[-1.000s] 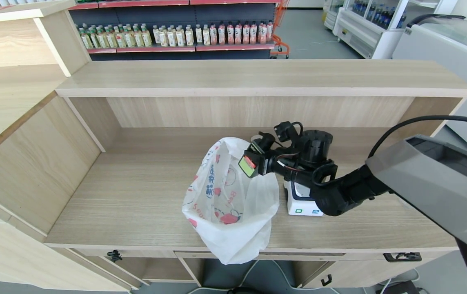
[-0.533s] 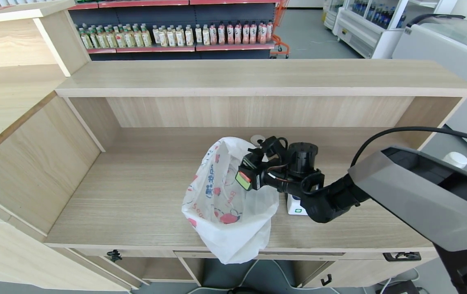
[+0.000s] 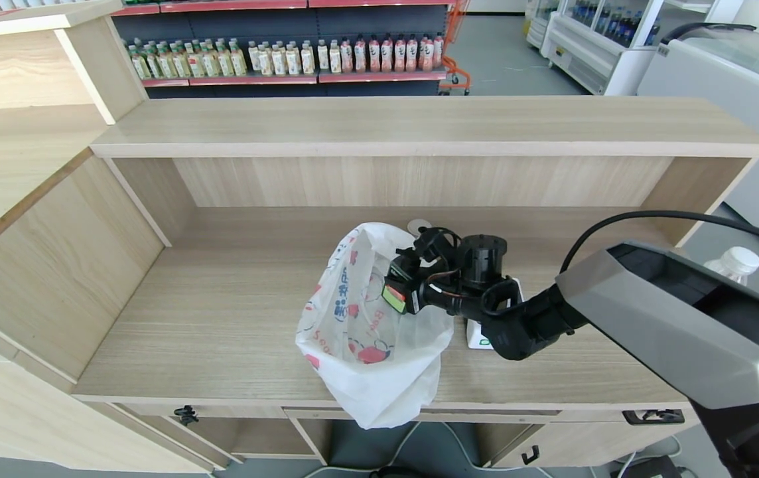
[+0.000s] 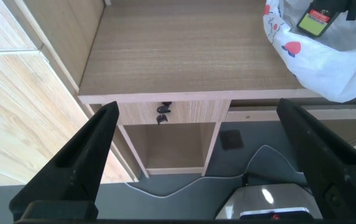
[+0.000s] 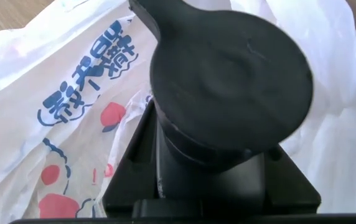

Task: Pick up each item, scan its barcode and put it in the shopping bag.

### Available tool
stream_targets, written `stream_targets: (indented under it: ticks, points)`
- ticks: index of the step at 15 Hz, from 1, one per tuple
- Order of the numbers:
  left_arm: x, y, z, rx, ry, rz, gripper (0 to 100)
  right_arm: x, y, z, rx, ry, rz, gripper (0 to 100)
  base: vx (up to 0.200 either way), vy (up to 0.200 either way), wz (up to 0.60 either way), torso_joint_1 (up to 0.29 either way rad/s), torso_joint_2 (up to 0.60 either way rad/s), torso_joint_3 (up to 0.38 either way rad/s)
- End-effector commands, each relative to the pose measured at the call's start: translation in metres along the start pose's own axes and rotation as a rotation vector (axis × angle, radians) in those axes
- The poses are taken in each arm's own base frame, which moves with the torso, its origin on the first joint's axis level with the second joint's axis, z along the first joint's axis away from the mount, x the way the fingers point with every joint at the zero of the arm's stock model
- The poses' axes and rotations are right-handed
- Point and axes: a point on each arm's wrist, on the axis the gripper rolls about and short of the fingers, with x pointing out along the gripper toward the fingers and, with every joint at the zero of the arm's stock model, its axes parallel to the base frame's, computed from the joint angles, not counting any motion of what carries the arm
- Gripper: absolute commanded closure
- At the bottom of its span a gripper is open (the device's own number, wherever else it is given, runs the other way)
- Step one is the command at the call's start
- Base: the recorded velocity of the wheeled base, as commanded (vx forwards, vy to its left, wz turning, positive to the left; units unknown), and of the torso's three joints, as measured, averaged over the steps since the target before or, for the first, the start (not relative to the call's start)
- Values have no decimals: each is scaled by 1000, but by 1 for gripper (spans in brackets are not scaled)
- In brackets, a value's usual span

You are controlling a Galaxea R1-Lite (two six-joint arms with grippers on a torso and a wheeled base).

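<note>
A white shopping bag [image 3: 373, 372] on the checkout counter [image 3: 220, 332] is printed with bold blue characters and red lettering among red hearts; the folds break the print, so none of it reads whole. The dark item [image 3: 394, 298] at the bag's mouth carries a green-and-red label, its print too small to read. The white scanner [image 3: 478, 341] bears what seems to be a small green badge. The shelf bottles [image 3: 286, 58] wear illegible labels.
</note>
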Motion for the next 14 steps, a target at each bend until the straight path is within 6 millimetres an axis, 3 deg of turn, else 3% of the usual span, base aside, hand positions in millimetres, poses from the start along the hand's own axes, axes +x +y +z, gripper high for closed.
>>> stream_targets:
  ticks: [1,2,3,6,9,14]
  points:
    - [0,0,0,0,-1,-2,0,0,-1,-1,-3,0,0,100,0,0,0,0,0,0]
    - [0,0,0,0,0,0,0,0,-1,-1,-6,0,0,100,0,0,0,0,0,0]
    - [0,0,0,0,0,0,0,0,0,0,-16,1,1,0,0,0,0,0,0,0]
    - [0,0,0,0,-1,-2,0,-1,0,6,-24,-15,0,0,0,0,0,0,0,0]
    - [0,0,0,0,0,0,0,-13,-5,24,-3,-38,-9,0,0,0,0,0,0,0]
    - [0,0,0,0,1,0,0,-44,-6,68,28,-89,-24,0,0,0,0,0,0,0]
